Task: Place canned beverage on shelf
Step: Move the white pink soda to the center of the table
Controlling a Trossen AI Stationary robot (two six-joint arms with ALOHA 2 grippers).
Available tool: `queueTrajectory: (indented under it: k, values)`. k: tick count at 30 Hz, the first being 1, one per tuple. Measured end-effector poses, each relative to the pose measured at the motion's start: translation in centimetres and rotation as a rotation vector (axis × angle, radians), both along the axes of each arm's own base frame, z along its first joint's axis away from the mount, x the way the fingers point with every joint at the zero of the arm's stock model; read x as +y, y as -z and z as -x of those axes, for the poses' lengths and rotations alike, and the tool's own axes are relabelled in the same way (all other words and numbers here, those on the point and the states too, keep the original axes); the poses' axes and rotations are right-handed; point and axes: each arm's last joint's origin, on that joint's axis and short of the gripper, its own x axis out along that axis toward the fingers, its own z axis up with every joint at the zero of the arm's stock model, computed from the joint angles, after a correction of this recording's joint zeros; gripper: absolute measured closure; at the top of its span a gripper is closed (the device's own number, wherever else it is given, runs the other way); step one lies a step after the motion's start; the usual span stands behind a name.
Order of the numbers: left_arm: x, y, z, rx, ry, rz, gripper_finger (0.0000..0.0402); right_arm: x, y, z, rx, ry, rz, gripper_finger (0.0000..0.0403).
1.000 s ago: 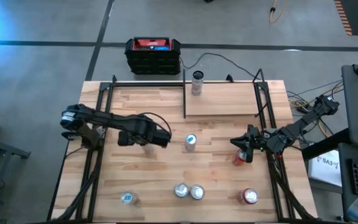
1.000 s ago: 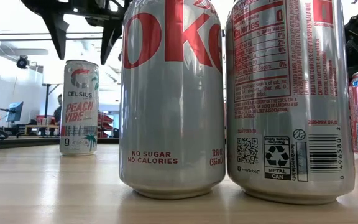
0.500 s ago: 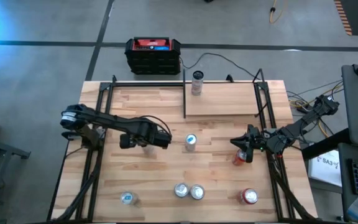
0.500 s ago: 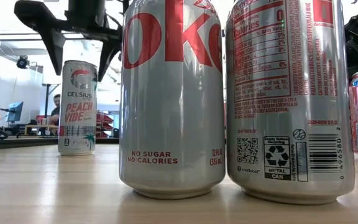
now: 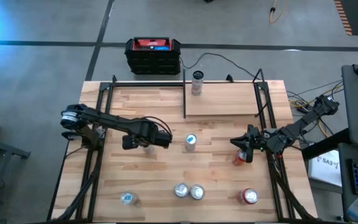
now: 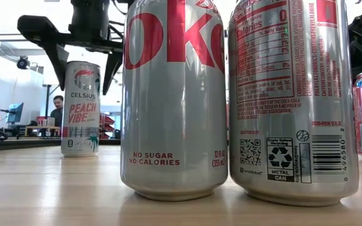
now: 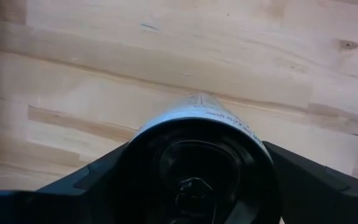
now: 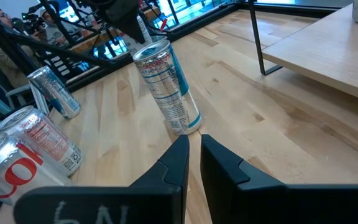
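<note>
Lower now, the left gripper (image 6: 83,53) straddles the tall silver Celsius can (image 6: 80,108) — fingers spread, not yet squeezing; right gripper (image 8: 191,146) waits, fingers pinched together — holding nothing.

The left gripper (image 6: 85,53) came down over the Celsius can (image 6: 81,108), its fingers (image 6: 60,59) now flanking the can's top, and narrowed. Seen from above, the left arm (image 5: 104,119) hardly shifted sideways, staying beside the blue-topped can (image 5: 191,141).

The slim can (image 6: 80,108) is showing "CELSIUS PEACH VIBE"; the silver Coke can (image 6: 173,94) is reading "NO SUGAR NO CALORIES"; its neighbour can (image 6: 293,94) is showing "METAL CAN".
</note>
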Motion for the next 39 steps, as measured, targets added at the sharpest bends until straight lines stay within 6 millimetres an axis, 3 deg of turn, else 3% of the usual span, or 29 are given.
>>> queueTrajectory:
  k: [7, 15, 28, 39]
  values:
    - [0.0, 0.0, -0.2, -0.017, 0.052, -0.004, 0.0162, 0.0, 0.0, 0.0, 0.0, 0.0, 0.0, 0.0374]
    - [0.2, -0.4, -1.3, -0.116, 0.109, -0.036, 0.0162, 0.0, 0.0, 0.0, 0.0, -0.001, 0.0, 0.0374]
    - [3.9, -0.8, -2.4, -0.161, 0.172, -0.048, 0.0157, 0.0, 0.0, 0.0, 0.0, 0.0, 0.0, 0.0374]
    - [5.9, -2.0, -3.0, -0.18, 0.305, -0.072, 0.015, 0.0, 0.0, 0.0, 0.0, 0.0, 0.0, 0.0374]
